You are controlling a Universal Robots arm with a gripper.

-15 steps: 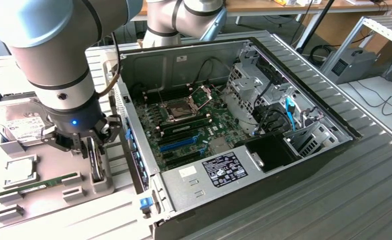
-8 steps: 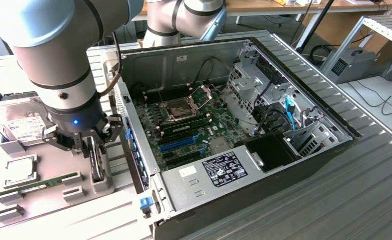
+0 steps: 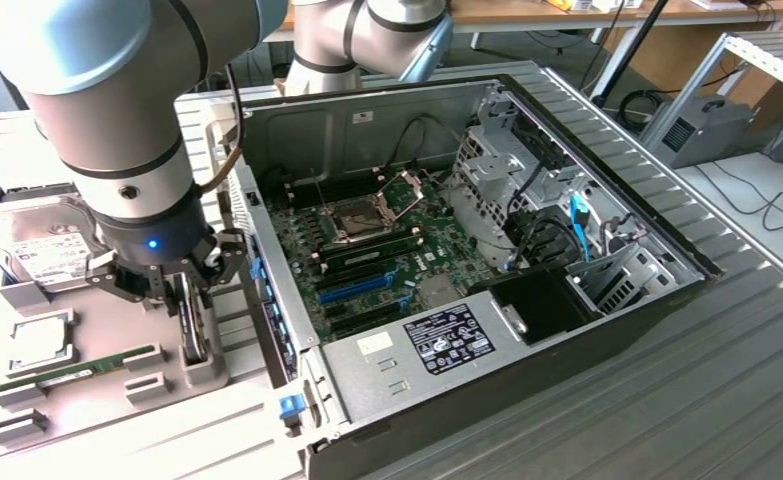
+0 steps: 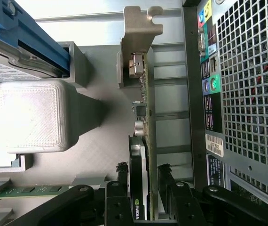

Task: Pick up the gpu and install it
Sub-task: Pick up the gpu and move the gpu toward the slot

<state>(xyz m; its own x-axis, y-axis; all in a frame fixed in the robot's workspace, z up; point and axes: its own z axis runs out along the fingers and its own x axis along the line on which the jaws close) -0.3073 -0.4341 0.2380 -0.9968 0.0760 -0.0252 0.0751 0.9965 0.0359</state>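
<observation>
Gripper (image 4: 143, 168) is straddling the gpu (image 4: 141, 110), standing on edge, jaws closed on either side; its long axis is running toward the bracket (image 4: 141, 28). Case (image 4: 247, 94) is sitting just beside.

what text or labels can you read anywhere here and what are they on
No words read clearly.
gpu: green-white logo mark, no letters legible.
hard drive white label: too small.
power supply black label: too small.
computer case rear sticker: blurred.
</observation>
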